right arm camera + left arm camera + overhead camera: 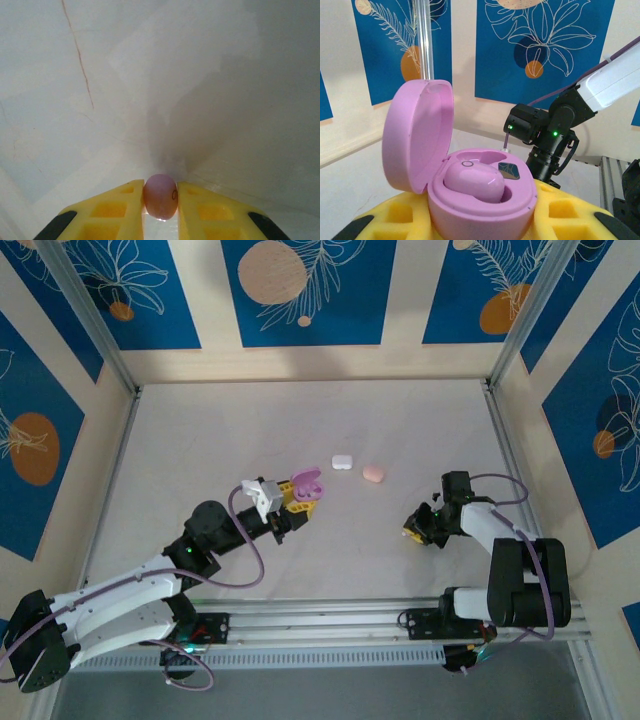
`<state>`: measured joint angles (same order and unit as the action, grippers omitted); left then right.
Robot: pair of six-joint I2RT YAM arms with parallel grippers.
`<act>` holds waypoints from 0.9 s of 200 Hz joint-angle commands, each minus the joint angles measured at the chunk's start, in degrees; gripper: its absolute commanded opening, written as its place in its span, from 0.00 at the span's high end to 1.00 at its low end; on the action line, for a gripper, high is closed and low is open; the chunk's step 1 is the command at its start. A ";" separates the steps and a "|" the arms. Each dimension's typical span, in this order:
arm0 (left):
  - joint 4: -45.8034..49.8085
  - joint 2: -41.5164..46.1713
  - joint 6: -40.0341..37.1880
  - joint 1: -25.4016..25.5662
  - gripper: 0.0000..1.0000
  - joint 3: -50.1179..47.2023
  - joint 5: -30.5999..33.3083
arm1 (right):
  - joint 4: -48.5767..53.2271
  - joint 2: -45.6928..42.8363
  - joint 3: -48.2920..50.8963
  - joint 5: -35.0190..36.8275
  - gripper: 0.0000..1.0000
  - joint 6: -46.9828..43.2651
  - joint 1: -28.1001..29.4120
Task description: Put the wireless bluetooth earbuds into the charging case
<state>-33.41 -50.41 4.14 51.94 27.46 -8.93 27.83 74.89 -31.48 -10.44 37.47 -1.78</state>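
1. At the middle of the table (300,420) in the top view, the left gripper (297,502) was clamped on the base of an open charging case (307,485). Its yellow fingers (395,215) pressed in from both sides.
2. The case was glossy lilac-pink and rounded like a pebble. In the left wrist view its lid (417,135) stood hinged up at 10 o'clock from the base.
3. A seated earbud (472,182) lay in the base, a smooth bean shape in the same lilac-pink. A small dark shiny square (509,171) sat at 2 o'clock of it.
4. The right gripper (412,528) was at 3 o'clock from the left one, well apart and low by the tabletop.
5. Its yellow fingers (125,207) pinched a loose earbud (160,196). This was a tiny rounded mauve-pink bud, narrower than either finger, with a thin dark ring mark on one side. Whether it touched the table could not be told.
6. A closed white case (342,461) and a pink case (373,473) lay just beside each other, at 2 to 3 o'clock from the held case.
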 commanded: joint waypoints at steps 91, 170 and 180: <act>1.86 -2.93 -1.50 0.64 0.68 1.10 -0.32 | 8.49 -14.64 -12.88 -3.78 0.78 1.57 11.98; 3.82 -4.05 -3.61 0.64 0.68 1.41 -1.00 | 14.97 -15.58 -29.43 0.24 0.79 -4.52 27.59; 4.05 -3.93 -3.70 0.66 0.68 1.54 -1.00 | 15.39 -15.64 -31.05 1.11 0.78 -5.16 29.25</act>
<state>-30.15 -54.26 1.98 51.94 27.46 -8.95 39.68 60.42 -58.43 -11.64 35.33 23.83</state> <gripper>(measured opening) 0.332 0.217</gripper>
